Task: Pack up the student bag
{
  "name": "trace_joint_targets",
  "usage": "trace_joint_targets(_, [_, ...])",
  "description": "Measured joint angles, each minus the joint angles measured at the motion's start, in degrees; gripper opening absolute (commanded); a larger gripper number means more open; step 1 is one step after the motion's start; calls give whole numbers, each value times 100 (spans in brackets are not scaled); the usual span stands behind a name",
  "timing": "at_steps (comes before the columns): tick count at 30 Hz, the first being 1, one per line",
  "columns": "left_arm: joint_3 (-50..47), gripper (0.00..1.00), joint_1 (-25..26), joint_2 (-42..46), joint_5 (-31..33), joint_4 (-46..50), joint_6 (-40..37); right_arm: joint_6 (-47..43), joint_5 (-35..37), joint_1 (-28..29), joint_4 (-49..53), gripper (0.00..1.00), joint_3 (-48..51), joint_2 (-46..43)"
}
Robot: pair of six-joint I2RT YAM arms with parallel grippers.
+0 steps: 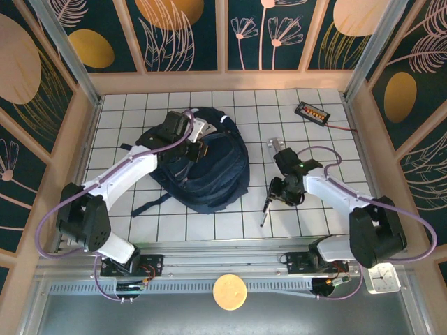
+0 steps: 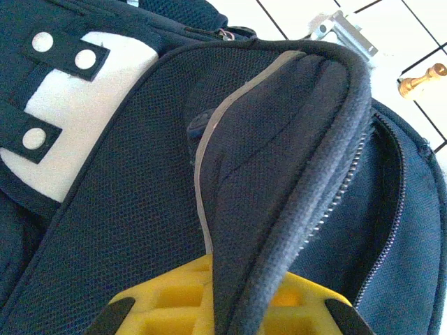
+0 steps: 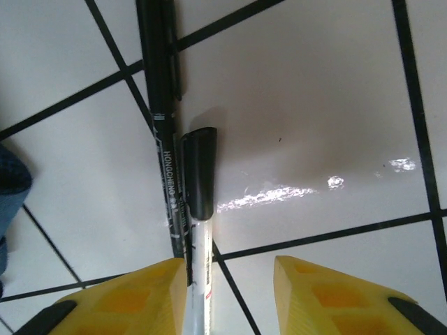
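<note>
The student bag, navy blue, lies on the tiled table left of centre. My left gripper is over its upper part. In the left wrist view this gripper is shut on a raised fold of the bag's zippered edge, beside a white patch. My right gripper is low over two pens right of the bag. In the right wrist view a black pen and a white pen with a black cap lie side by side against the left finger. That gripper is open, with a gap to its right finger.
A black device with an orange label and a wire lies at the back right. A small silver metal piece sits behind the right gripper, and a brass-coloured piece lies on the tiles near it. Wooden walls ring the table.
</note>
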State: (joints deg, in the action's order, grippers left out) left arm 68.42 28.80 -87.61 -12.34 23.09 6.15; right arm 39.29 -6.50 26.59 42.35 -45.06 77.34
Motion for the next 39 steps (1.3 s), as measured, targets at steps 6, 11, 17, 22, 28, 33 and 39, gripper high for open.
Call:
trace_joint_targets(6, [-286, 0, 0, 267, 87, -76, 0, 2, -66, 72, -212, 35, 98, 348])
trace_joint_targets(11, [-374, 0, 0, 350, 107, -107, 0, 9, -107, 225, -420, 35, 98, 590])
trace_joint_targets(17, [-420, 0, 0, 402, 133, -144, -2, 33, -195, 391, -619, 34, 72, 780])
trace_joint_targets(22, [-431, 0, 0, 411, 131, -149, -2, 63, -260, 402, -706, 30, 72, 809])
trace_joint_targets(28, [-437, 0, 0, 411, 131, -179, -2, 61, -234, 400, -699, 31, 85, 807])
trace_joint_targets(33, [-437, 0, 0, 411, 131, -184, -2, 42, -76, 389, -592, 31, 142, 719])
trace_joint_targets(39, [-437, 0, 0, 411, 131, -186, -4, 20, 52, 361, -564, 31, 297, 664])
